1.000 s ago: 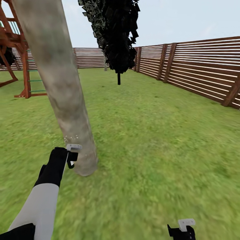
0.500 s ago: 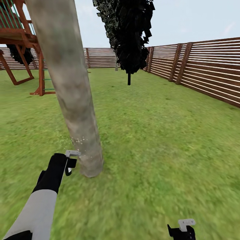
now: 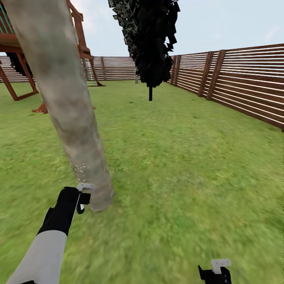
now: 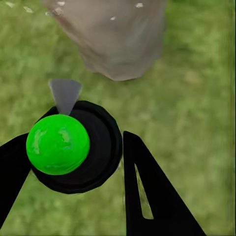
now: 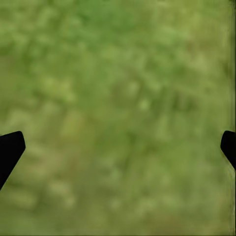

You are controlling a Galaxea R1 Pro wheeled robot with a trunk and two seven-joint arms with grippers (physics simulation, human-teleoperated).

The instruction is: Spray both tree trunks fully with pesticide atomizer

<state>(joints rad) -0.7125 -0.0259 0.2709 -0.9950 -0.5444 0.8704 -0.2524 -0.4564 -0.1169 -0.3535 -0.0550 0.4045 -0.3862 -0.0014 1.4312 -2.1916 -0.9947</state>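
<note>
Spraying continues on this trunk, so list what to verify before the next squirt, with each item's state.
1. Spray bottle held between the left gripper jaws: ok.
2. Nozzle aimed at the tree trunk: ok, the trunk base sits straight ahead in the left wrist view.
3. Spray reaching the bark: ok, white specks show low on the trunk.
4. Trunk fully covered: cannot tell; specks show only near the base.
5. Right gripper free: ok, jaws spread wide over bare grass.
6. Second tree's trunk located: ok, ahead beyond the near trunk.
</note>
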